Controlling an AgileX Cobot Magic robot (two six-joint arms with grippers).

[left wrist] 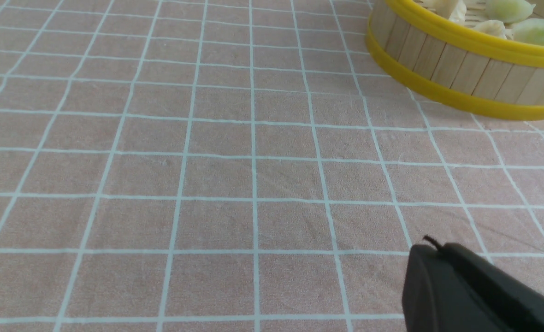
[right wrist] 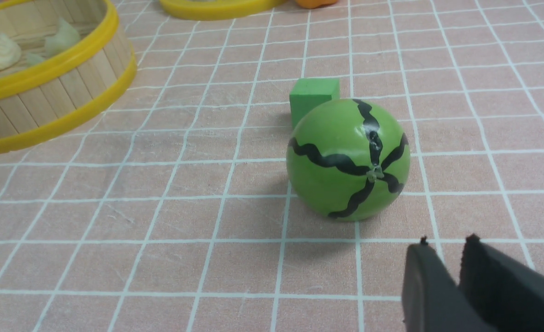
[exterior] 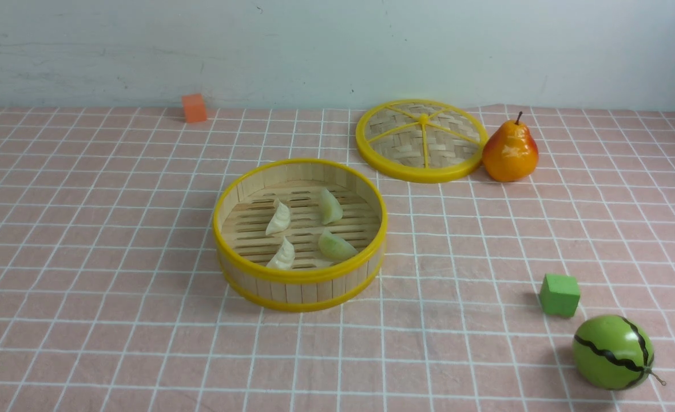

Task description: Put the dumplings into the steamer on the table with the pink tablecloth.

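Both grippers are holding nothing: the right gripper (right wrist: 447, 244) is showing a narrow gap between its fingers near the toy watermelon (right wrist: 348, 159), while the left gripper (left wrist: 431, 246) is sitting closed over bare pink tablecloth (left wrist: 207, 175). All four dumplings (exterior: 278, 218) are lying inside the steamer (exterior: 300, 276) at mid-table, with its lid (exterior: 421, 140) lying beyond, beside a pear (exterior: 510, 151).

I find nothing to read from my station: no words, labels, brand marks or numbers on anything in any of the three views. The only markings I see are wavy black stripes painted on the toy watermelon (right wrist: 348, 159).
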